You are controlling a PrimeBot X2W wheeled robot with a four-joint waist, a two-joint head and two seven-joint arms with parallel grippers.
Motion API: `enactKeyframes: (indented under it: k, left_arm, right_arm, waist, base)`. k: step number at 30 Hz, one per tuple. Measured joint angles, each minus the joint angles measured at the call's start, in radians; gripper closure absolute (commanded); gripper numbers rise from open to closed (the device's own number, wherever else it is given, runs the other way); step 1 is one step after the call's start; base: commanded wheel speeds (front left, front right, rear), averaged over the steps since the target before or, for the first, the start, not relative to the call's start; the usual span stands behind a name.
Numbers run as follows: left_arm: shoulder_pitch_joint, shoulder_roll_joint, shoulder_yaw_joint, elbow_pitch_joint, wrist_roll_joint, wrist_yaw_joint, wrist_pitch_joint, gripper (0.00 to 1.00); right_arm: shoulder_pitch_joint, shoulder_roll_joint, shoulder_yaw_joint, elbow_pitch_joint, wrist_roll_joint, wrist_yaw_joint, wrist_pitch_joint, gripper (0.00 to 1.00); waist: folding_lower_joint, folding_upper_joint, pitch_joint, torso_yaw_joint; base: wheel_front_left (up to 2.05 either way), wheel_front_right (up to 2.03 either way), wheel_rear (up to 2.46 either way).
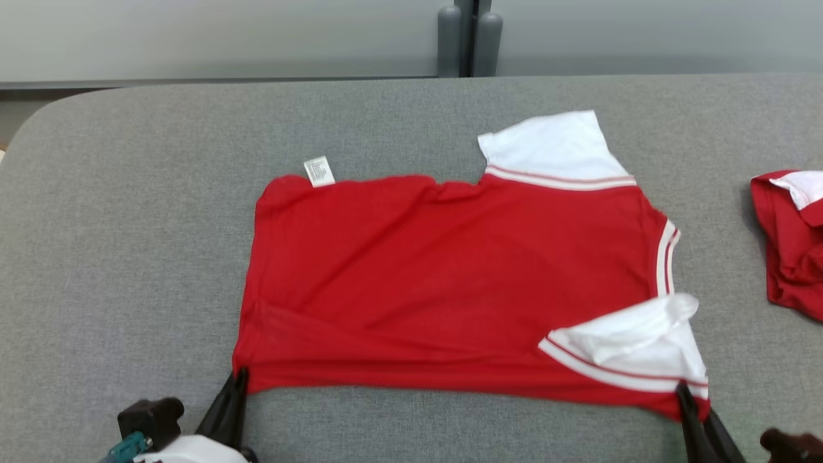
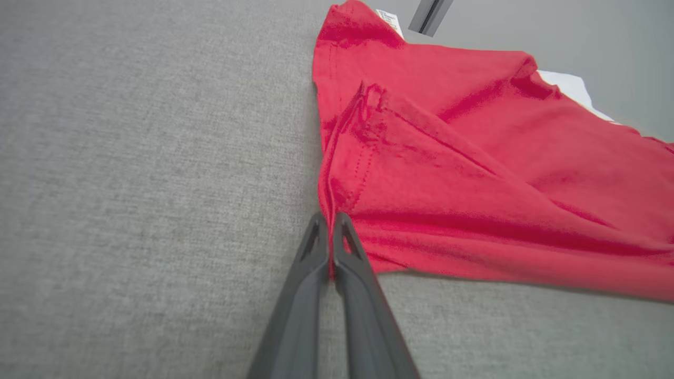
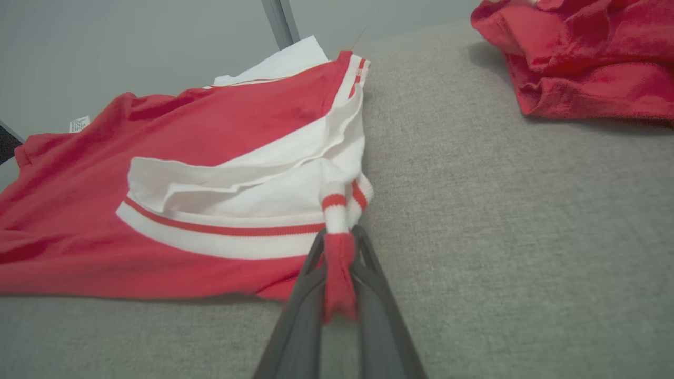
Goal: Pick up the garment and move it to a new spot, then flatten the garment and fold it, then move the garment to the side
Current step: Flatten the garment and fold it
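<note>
My left gripper (image 2: 330,226) is pinched shut on the near-left hem corner of the red garment (image 1: 450,276), with a thin fold of cloth between the fingers. My right gripper (image 3: 339,239) is closed on the near-right corner, with a wad of red fabric and striped trim bunched in it just below the white sleeve (image 1: 633,344). The garment lies spread on the grey table (image 1: 128,225), roughly centre, hem to my left, neck end to my right. A care label (image 1: 319,171) pokes out at the far-left corner. Both grips sit on the near edge because (my read) that edge gets tugged straight and then let go. The near sleeve is rumpled onto the body, so flattening looks incomplete. A second red garment (image 1: 791,244) sits crumpled well apart at the right, not touching.
</note>
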Motion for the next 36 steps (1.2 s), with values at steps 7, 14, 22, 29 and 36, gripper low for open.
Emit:
enactKeyframes:
  k: [7, 14, 22, 29, 36]
  left_arm:
    - [0.113, 0.02, 0.002, -0.077, -0.035, 0.024, 0.095, 1.0]
    - [0.13, 0.024, 0.015, -0.114, -0.03, 0.054, 0.059, 0.0]
    - [0.13, 0.032, 0.034, -0.215, 0.059, 0.128, -0.063, 0.0]
    - [0.085, 0.053, 0.024, -0.351, 0.139, 0.163, -0.081, 0.0]
    - [0.088, 0.059, 0.02, -0.399, 0.141, 0.18, -0.052, 0.0]
  right_arm:
    - [0.142, 0.016, 0.002, -0.085, 0.014, 0.001, 0.063, 1.0]
    - [0.138, 0.021, -0.01, -0.125, -0.018, 0.0, 0.058, 0.0]
    - [0.102, 0.019, -0.084, -0.284, -0.122, 0.0, 0.013, 0.0]
    - [0.05, 0.021, -0.097, -0.442, -0.178, 0.0, 0.075, 0.0]
    - [0.056, 0.041, -0.104, -0.492, -0.181, 0.0, 0.104, 0.0]
  waist:
    - [0.0, 0.0, -0.045, 0.007]
    - [0.0, 0.0, -0.067, 0.002]
    - [0.0, 0.0, -0.085, -0.006]
    - [0.0, 0.0, -0.093, -0.016]
    - [0.0, 0.0, -0.092, -0.019]
  base:
    - [0.0, 0.0, 0.0]
    - [0.0, 0.0, 0.0]
    - [0.0, 0.0, 0.0]
    - [0.0, 0.0, 0.0]
    - [0.0, 0.0, 0.0]
